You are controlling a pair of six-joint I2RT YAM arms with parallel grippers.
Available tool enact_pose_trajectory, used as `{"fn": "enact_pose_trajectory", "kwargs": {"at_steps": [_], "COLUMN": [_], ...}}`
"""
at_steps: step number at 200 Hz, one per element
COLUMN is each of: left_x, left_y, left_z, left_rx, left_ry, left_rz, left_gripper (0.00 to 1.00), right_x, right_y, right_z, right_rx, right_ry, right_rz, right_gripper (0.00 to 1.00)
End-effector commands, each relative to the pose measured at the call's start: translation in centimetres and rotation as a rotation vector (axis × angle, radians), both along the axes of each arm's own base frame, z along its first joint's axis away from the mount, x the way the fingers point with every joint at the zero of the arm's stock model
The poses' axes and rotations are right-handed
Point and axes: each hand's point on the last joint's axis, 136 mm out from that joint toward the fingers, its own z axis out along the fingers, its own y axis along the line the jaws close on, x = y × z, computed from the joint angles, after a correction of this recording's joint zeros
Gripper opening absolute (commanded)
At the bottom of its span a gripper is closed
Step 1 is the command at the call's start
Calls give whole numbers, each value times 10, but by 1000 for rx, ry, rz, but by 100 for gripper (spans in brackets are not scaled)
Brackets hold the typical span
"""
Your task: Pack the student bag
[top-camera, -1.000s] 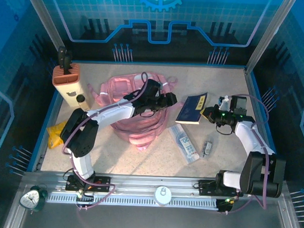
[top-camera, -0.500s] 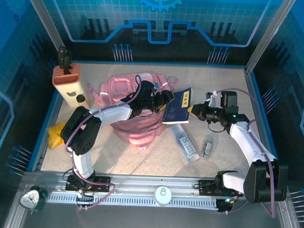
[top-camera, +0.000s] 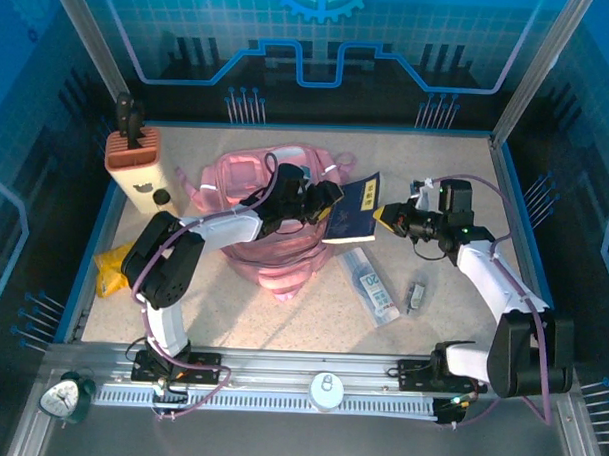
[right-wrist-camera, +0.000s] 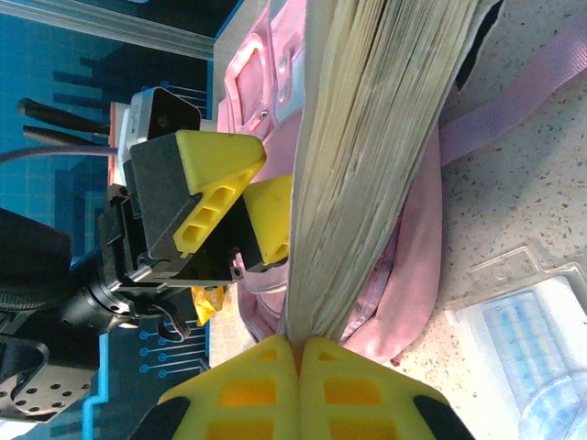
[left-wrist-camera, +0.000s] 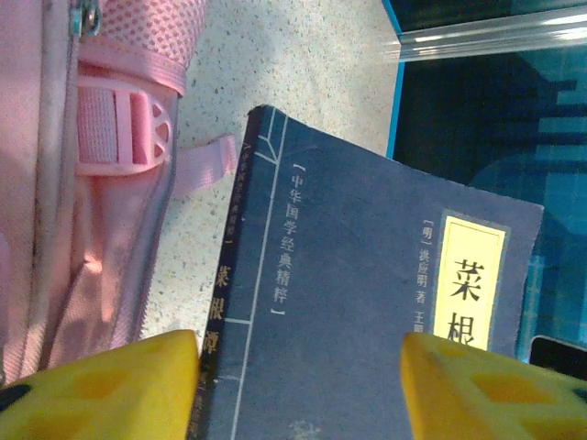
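The student bag [top-camera: 241, 181], a soft pink backpack, lies at mid table. A dark blue book [top-camera: 353, 212] with a yellow title label is held up, tilted, at the bag's right side. My right gripper [top-camera: 388, 217] is shut on the book's right edge; in the right wrist view its fingertips [right-wrist-camera: 298, 346] pinch the pages [right-wrist-camera: 385, 137] in front of the pink fabric [right-wrist-camera: 408, 266]. My left gripper [top-camera: 320, 201] reaches over the bag and stands open, facing the book's cover [left-wrist-camera: 367, 275]. Both its yellow fingers [right-wrist-camera: 271, 215] are on the cover's side, nothing held.
A clear plastic packet [top-camera: 371, 285] and a small grey item [top-camera: 415, 295] lie right of the bag, in front of the book. An orange holder [top-camera: 132, 150] and a white bottle [top-camera: 163, 198] stand at the far left. A yellow object [top-camera: 111, 269] lies at the left edge.
My right gripper has carried the book left, held up off the table, to the bag. The left gripper's jaws have narrowed somewhat and it has drawn back slightly.
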Motion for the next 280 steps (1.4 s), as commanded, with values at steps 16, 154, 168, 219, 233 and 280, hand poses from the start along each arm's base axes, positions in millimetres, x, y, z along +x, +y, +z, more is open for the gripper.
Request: {"fn": "enact_pose_trajectory", "kwargs": {"at_steps": [16,154,168,219,233,280], "left_x": [-8,-9,-10,-16,-18,-21], "left_y": [16,10,10,13,15,19], "left_z": [4,60,68,95,109,138], "left_rx": [68,-89,-98,-141,-155,-188], "left_ry": [19,-127,-144,-188,-219,-286], "left_rz": [34,11,5,9,17,39], "left_gripper": [73,33,21,1,0,0], "right_x": [4,9,8,6,2,-6], "right_y": [6,5,6,7,4,25], "right_z": [20,9,9,13,9,12], "right_rx": [46,46,50,73,75,153], "right_ry": [-73,-67,-66,-65,-46,-10], "right_rz": [21,39,47,51,42,76], "right_gripper": [0,0,0,31,52,84]}}
